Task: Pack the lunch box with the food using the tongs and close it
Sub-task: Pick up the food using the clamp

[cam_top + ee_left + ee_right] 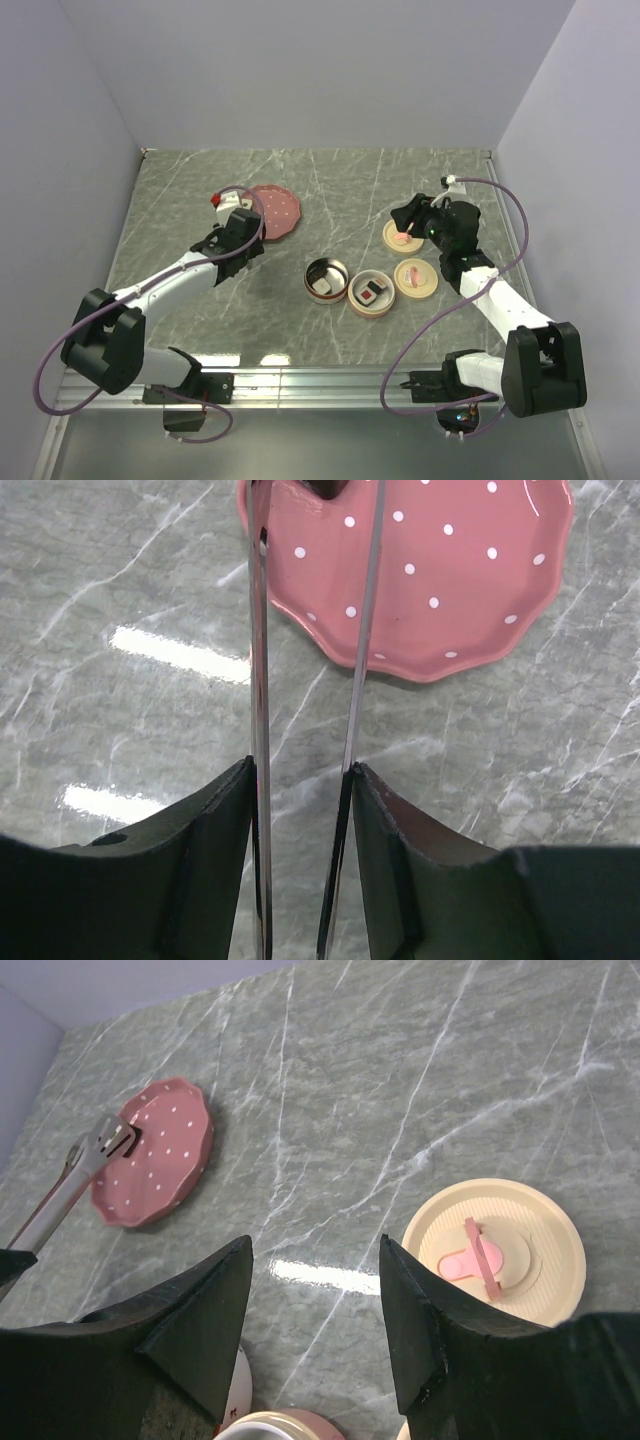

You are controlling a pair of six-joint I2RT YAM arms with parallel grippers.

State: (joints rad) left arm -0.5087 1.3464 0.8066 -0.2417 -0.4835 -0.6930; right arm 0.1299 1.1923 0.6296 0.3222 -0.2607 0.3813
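Note:
My left gripper is closing on the thin silver tongs, a finger pressing each arm from outside. The two arms stand apart and reach over the edge of the pink dotted plate. A dark bit, maybe food, shows between them at the frame's top edge. From above, the left gripper is just left of the plate. One round lunch box bowl holds a white-and-black piece, and another holds a red-topped piece. My right gripper is open and empty near a cream lid.
Two cream lids with pink handles lie right of the bowls, under the right arm. The right wrist view shows the tongs' tips at the plate's left rim. Grey walls ring the marble table.

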